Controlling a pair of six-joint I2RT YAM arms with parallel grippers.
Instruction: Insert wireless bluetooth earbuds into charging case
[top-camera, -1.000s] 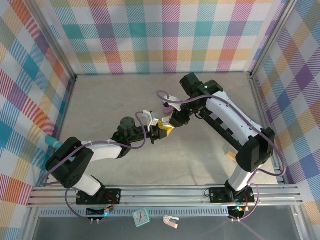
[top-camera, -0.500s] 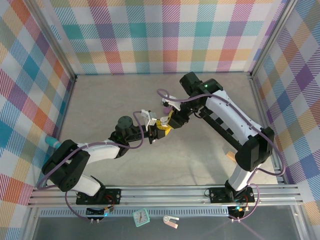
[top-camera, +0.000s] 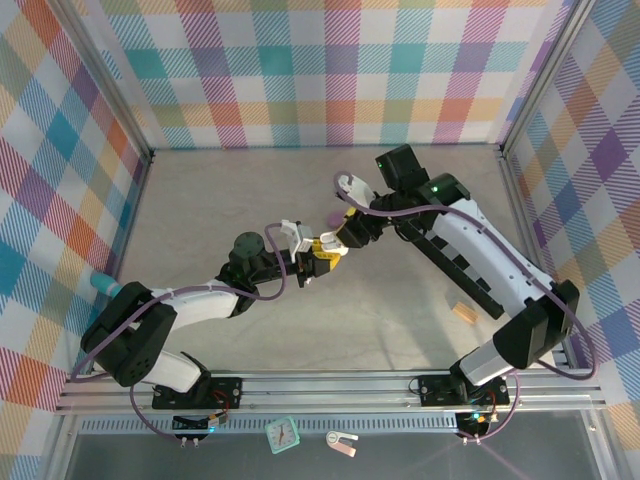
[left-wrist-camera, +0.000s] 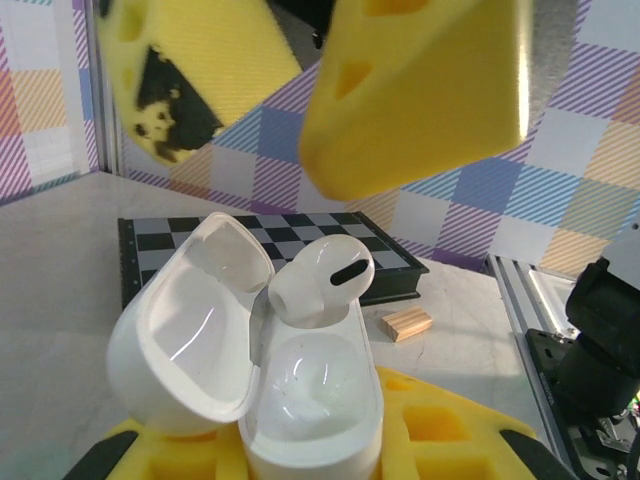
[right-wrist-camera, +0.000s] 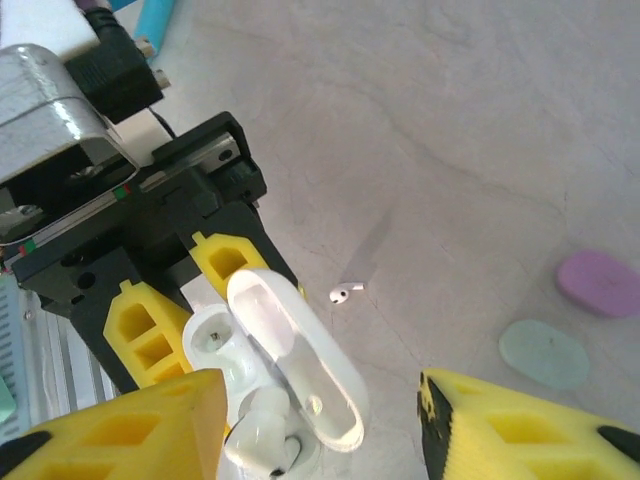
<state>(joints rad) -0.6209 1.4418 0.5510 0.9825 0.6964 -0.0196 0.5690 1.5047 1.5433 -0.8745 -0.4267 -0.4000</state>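
My left gripper (left-wrist-camera: 300, 452) is shut on the white charging case (left-wrist-camera: 310, 400), whose lid (left-wrist-camera: 190, 330) hangs open to the left. One white earbud (left-wrist-camera: 320, 285) sits partly in the case's far slot, its head sticking up; the near slot is empty. My right gripper (right-wrist-camera: 325, 440) is open just above it, its yellow pads (left-wrist-camera: 420, 90) apart and clear of the bud. A second white earbud (right-wrist-camera: 345, 293) lies loose on the table beyond the case. From above, both grippers meet mid-table at the case (top-camera: 318, 248).
A purple case (right-wrist-camera: 598, 283) and a mint case (right-wrist-camera: 543, 352) lie mid-table, near the grippers. A small wooden block (top-camera: 463, 312) rests near the right arm. A folded chessboard (left-wrist-camera: 300, 250) shows behind the case in the left wrist view.
My right gripper has opened and let go of the earbud, which now rests in the case. The right arm has shifted right. The left gripper keeps its hold.
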